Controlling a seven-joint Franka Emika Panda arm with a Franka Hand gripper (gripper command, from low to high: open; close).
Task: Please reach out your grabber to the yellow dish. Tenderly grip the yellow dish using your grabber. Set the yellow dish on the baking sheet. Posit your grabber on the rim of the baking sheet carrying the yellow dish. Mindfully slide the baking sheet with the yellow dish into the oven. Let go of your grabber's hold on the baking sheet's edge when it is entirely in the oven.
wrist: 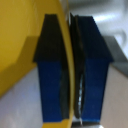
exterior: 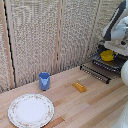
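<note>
In the wrist view, my gripper (wrist: 72, 75) is shut on the rim of the yellow dish (wrist: 20, 35), one blue fingertip (wrist: 52, 85) inside the wall and the other outside. The exterior view shows the white arm reaching down at the exterior view's right, with the gripper (exterior: 110, 48) at the yellow dish (exterior: 106, 55). The dish is over the dark baking sheet (exterior: 99, 70); I cannot tell whether it rests on it or hangs just above. The oven (exterior: 120, 63) is mostly hidden behind the arm at the right edge.
On the wooden table (exterior: 75, 107) are a blue cup (exterior: 44, 80), a flat orange-yellow block (exterior: 79, 87) and a large white patterned plate (exterior: 30, 110). A woven screen (exterior: 45, 35) stands behind. A white part of the arm (exterior: 124, 75) fills the right edge.
</note>
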